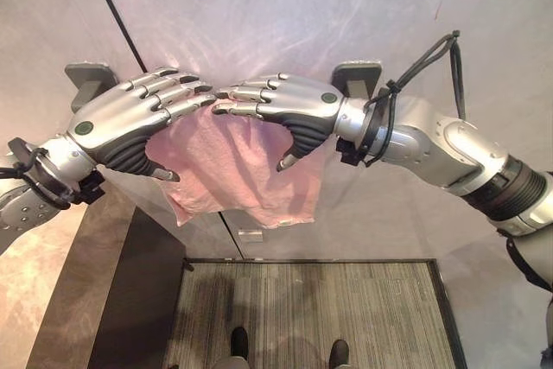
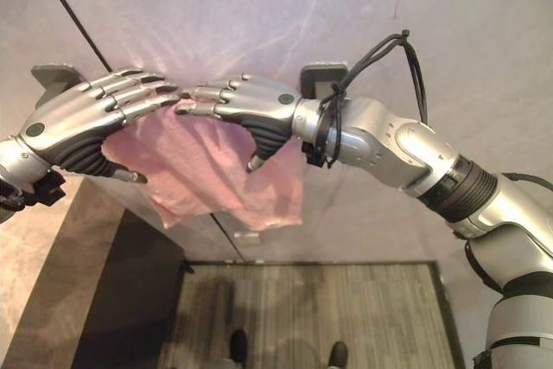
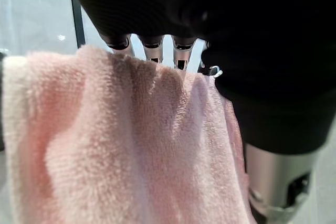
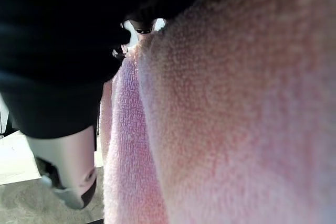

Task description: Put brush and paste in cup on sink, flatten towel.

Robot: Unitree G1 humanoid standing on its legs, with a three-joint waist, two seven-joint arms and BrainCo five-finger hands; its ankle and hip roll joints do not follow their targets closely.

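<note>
Two hands raised fingertip to fingertip, left hand (image 1: 117,123) and right hand (image 1: 289,105) both with straight, relaxed fingers laid over pink towel (image 1: 229,170), towel hanging below both palms, long axis horizontal, lower edge bunched.

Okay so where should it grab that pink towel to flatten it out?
Probably the pink towel by its upper edge, one hand toward each end. It hangs bunched in the middle between two grey wall brackets, and the left hand and right hand meet there, so spreading outward looks right.
</note>
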